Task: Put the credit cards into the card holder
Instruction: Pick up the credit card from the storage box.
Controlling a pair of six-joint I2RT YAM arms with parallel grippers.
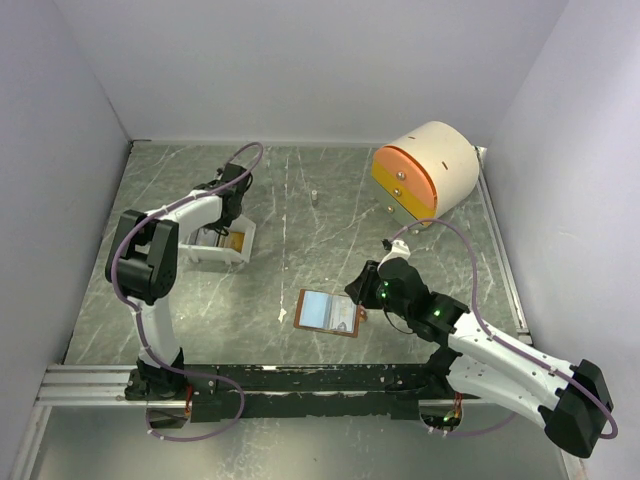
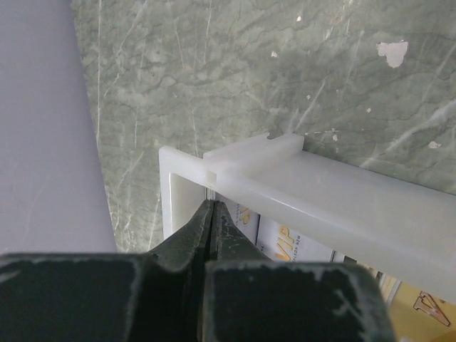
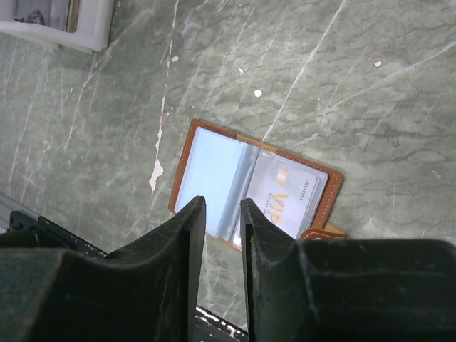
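The brown card holder (image 1: 328, 312) (image 3: 214, 167) lies open on the marble table, pale blue pockets up. A silver "VIP" credit card (image 3: 288, 203) sits in its right pocket. My right gripper (image 1: 362, 290) (image 3: 222, 203) hovers over the holder's near edge, fingers apart with nothing between them. My left gripper (image 1: 222, 232) (image 2: 212, 206) reaches into the left end of the white tray (image 2: 320, 192). Its fingertips are pressed together on the thin pale edge of a card standing there. More credit cards (image 2: 285, 239) lean in the tray, one of them yellow (image 2: 427, 313).
A cream-and-orange round drawer unit (image 1: 425, 170) stands at the back right. A tiny white object (image 1: 314, 196) sits on the table at the back middle. The white tray (image 1: 215, 250) is at the left, and a black rail (image 1: 300, 380) runs along the near edge.
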